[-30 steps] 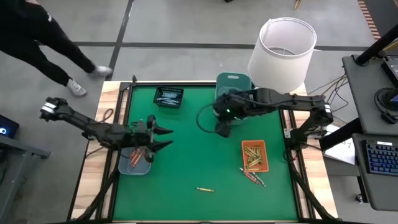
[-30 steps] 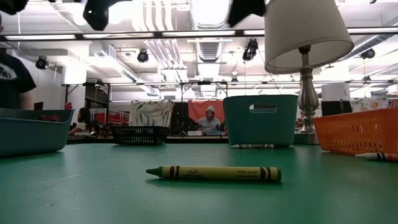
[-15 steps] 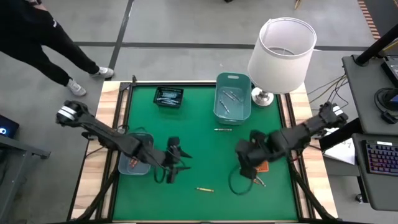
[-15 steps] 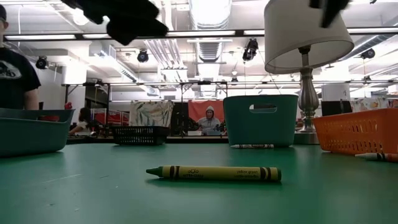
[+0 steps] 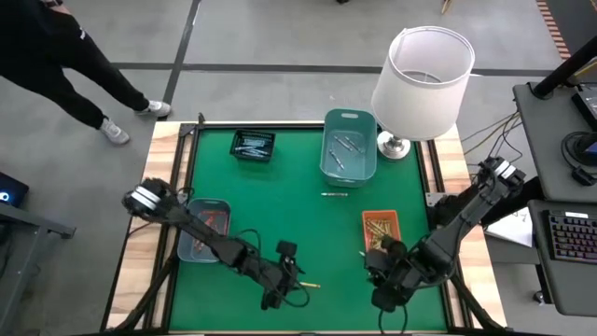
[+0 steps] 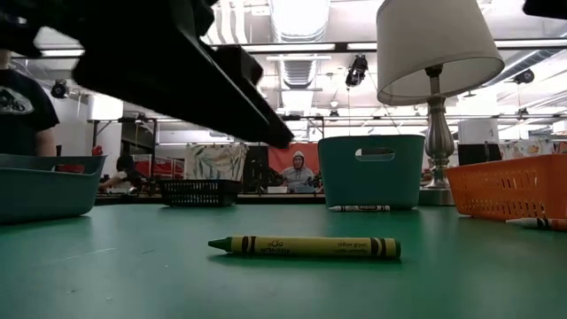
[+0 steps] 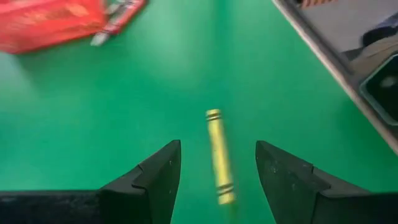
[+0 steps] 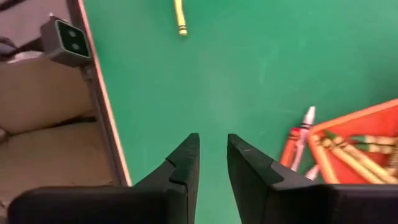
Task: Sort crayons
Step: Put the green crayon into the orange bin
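A yellow crayon (image 7: 219, 155) lies flat on the green table (image 5: 280, 187) near its front edge, also in the low view (image 6: 306, 246). My left gripper (image 7: 216, 144) hangs open just above and behind it, one finger to each side, not touching; from above it (image 5: 291, 275) is left of the crayon (image 5: 308, 283). My right gripper (image 8: 212, 138) hovers near the table's front right corner (image 5: 380, 295), a narrow gap between its fingers and nothing in it. Red crayons (image 8: 298, 140) lie loose beside the orange tray (image 5: 381, 227).
A teal bin (image 5: 349, 146) and a black basket (image 5: 252, 145) stand at the far side, a grey-blue tray (image 5: 203, 233) at the left. One crayon (image 5: 334, 194) lies before the teal bin. A lamp (image 5: 422, 79) stands at the far right; a person (image 5: 56, 56) stands beyond the table.
My left gripper has swept from beside the grey-blue tray toward the table's near edge and right, sinking toward the yellow crayon. My right gripper has swung from the teal bin past the orange tray toward the near right corner, lower than before. The yellow crayon has not moved.
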`<state>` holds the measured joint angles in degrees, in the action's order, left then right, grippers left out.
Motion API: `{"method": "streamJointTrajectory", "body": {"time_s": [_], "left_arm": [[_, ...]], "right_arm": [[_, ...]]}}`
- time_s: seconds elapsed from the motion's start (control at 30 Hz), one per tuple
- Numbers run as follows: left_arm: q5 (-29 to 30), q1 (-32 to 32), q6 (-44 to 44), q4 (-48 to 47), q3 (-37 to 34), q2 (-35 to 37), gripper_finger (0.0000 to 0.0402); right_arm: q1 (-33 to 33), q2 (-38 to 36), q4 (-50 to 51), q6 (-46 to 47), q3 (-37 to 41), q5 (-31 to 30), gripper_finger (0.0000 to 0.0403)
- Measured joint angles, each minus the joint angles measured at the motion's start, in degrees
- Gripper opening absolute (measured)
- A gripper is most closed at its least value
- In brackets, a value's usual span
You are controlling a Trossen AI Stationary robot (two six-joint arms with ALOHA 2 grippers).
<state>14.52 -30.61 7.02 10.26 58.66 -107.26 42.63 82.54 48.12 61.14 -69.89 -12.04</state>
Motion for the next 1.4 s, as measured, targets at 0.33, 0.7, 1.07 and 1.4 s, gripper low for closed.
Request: {"method": "streamJointTrajectory", "body": {"time_s": [0.33, 0.7, 1.07, 1.4], "left_arm": [[5.87, -2.29, 7.38, 2.26, 4.22, -10.83, 0.0190], [11.87, -3.50, 11.94, 2.78, 4.59, -15.00, 0.0113], [13.97, -3.30, 5.31, 1.88, 3.16, -9.55, 0.0004], [17.31, -4.25, -12.14, 27.01, -3.50, 3.57, 0.0001]], "right_arm": [[4.32, 0.02, -14.29, 0.84, 4.35, -3.03, 0.0072], [6.67, 0.04, -21.44, -5.19, 8.66, -8.14, 0.0071], [7.08, 0.04, -27.64, -20.14, 9.87, -20.44, 0.0064], [6.47, 0.64, -75.69, -59.44, 22.94, -29.67, 0.0063]]}}
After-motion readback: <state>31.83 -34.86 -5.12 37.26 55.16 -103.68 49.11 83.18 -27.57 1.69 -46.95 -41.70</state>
